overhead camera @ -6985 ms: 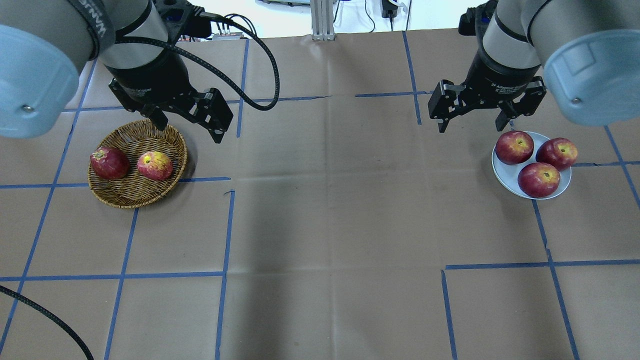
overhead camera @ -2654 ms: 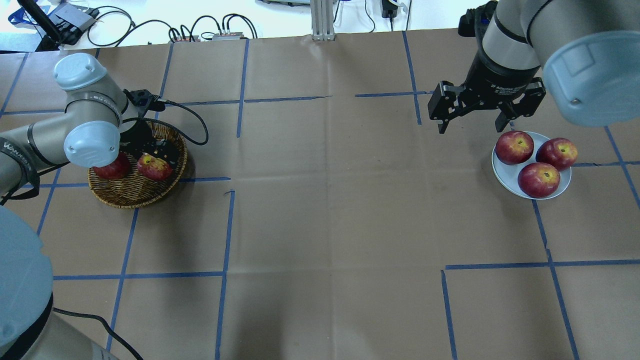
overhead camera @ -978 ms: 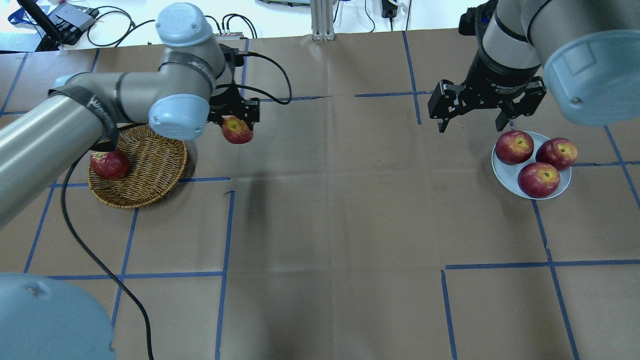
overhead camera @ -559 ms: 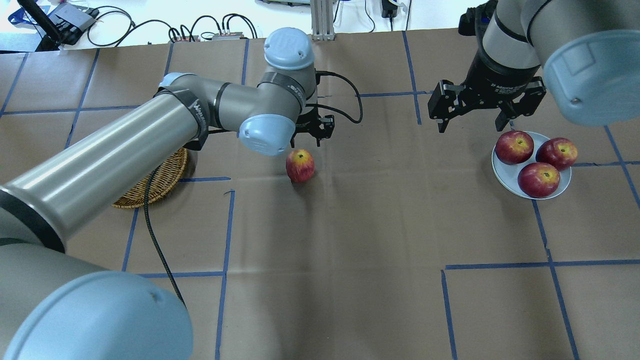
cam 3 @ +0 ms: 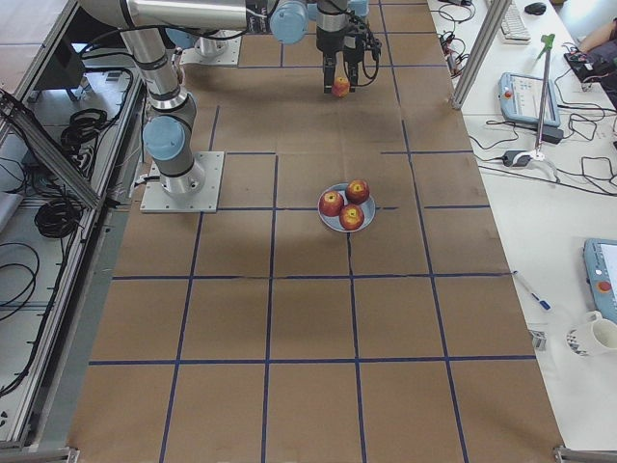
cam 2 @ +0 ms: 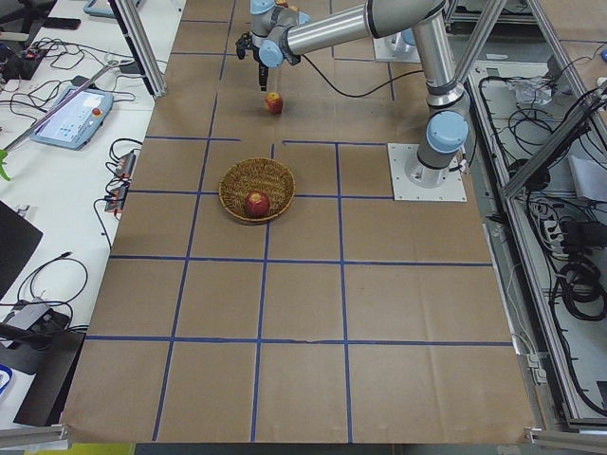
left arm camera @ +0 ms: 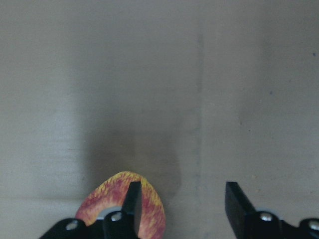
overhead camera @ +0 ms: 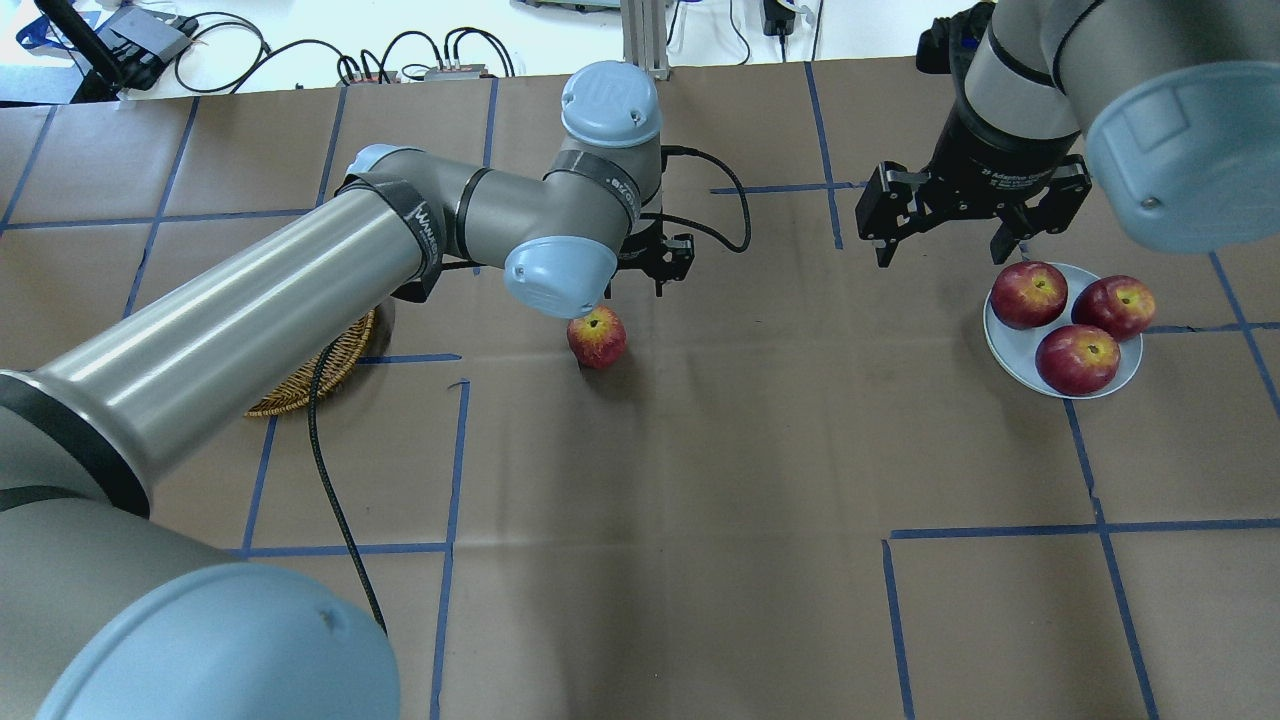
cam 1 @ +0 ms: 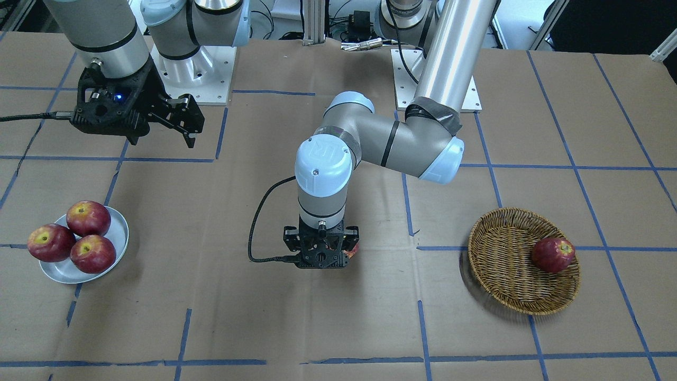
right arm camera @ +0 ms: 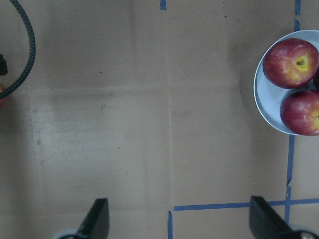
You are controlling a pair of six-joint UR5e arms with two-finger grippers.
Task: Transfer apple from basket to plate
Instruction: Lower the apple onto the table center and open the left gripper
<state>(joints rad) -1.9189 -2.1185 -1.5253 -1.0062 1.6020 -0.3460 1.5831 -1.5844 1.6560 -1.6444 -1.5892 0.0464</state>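
Observation:
The yellow-streaked apple (overhead camera: 597, 338) lies on the brown paper near the table's middle, outside the basket (overhead camera: 330, 372), which my left arm mostly hides. My left gripper (overhead camera: 640, 285) is open and empty just above and behind the apple. In the left wrist view the apple (left arm camera: 149, 211) sits at the bottom left, beside the left finger and outside the gap of the gripper (left arm camera: 183, 191). The plate (overhead camera: 1010, 350) at the right holds three dark red apples. My right gripper (overhead camera: 945, 250) is open and empty, hovering behind the plate's left edge.
One dark red apple (cam 1: 552, 254) stays in the basket (cam 1: 508, 299). My left arm stretches across the left half of the table above the basket. No blue tape lines grid the paper between the apple and the plate (cam 1: 63, 272).
My left gripper carried the apple from inside the basket to the table's middle and let it go. It now stands open slightly farther right. The right arm has not moved.

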